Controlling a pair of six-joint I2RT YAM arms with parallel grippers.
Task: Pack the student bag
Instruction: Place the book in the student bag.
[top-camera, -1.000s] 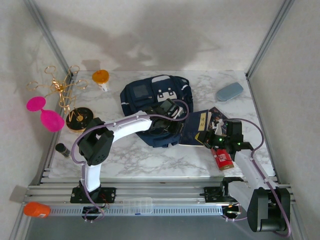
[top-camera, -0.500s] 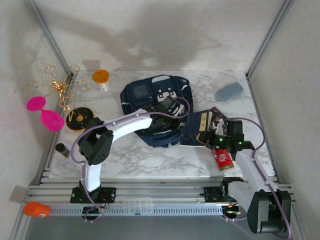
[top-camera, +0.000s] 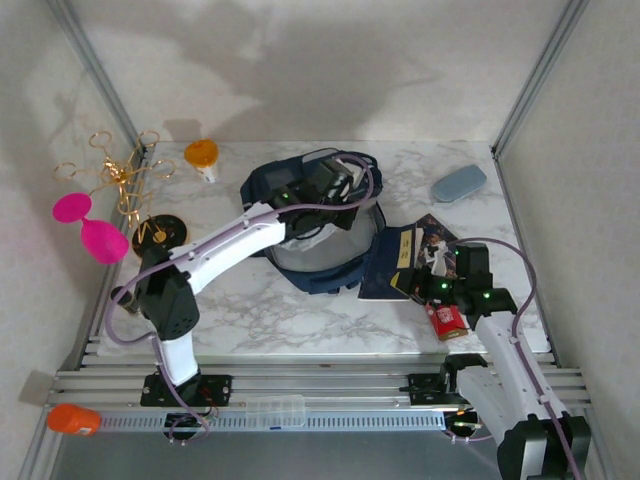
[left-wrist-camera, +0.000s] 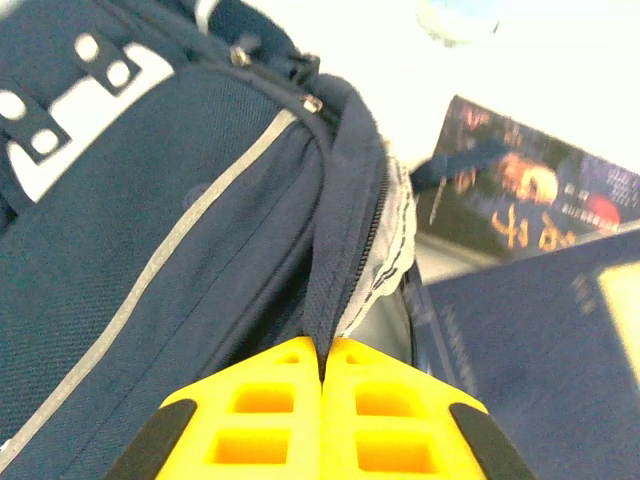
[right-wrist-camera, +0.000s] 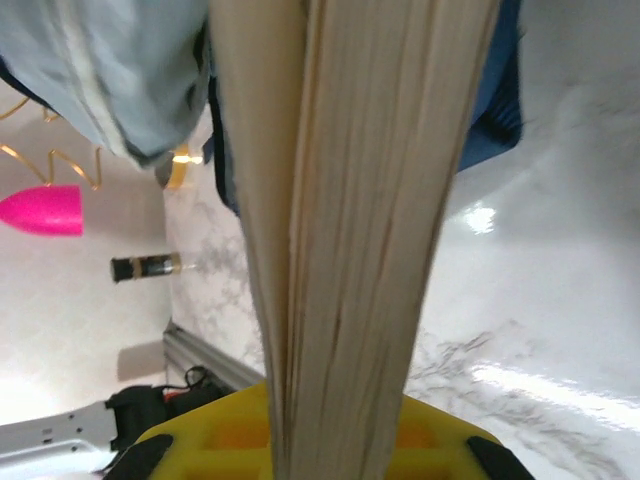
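Note:
The navy student bag (top-camera: 290, 190) lies mid-table with its mouth pulled wide, pale lining showing. My left gripper (top-camera: 322, 196) is shut on the bag's zipper-edge flap (left-wrist-camera: 345, 230), lifting it; the yellow fingers (left-wrist-camera: 270, 410) pinch the fabric. My right gripper (top-camera: 430, 280) is shut on a thick navy book (top-camera: 398, 258) that lies just right of the bag's opening; its cream page edges (right-wrist-camera: 350, 220) run up between the yellow fingers (right-wrist-camera: 215, 440). The bag's lining (right-wrist-camera: 120, 70) hangs at the upper left of the right wrist view.
A red packet (top-camera: 446, 320) lies under the right arm. A grey-blue case (top-camera: 458, 183) sits back right. An orange bottle (top-camera: 202, 157), gold wire stand (top-camera: 118, 178), pink paddles (top-camera: 88, 225), a black-gold disc (top-camera: 158, 238) and a dark tube (top-camera: 125, 298) crowd the left side.
My left gripper has moved back and up with the bag's flap, opening the bag wide. The right gripper, holding the book, has shifted slightly.

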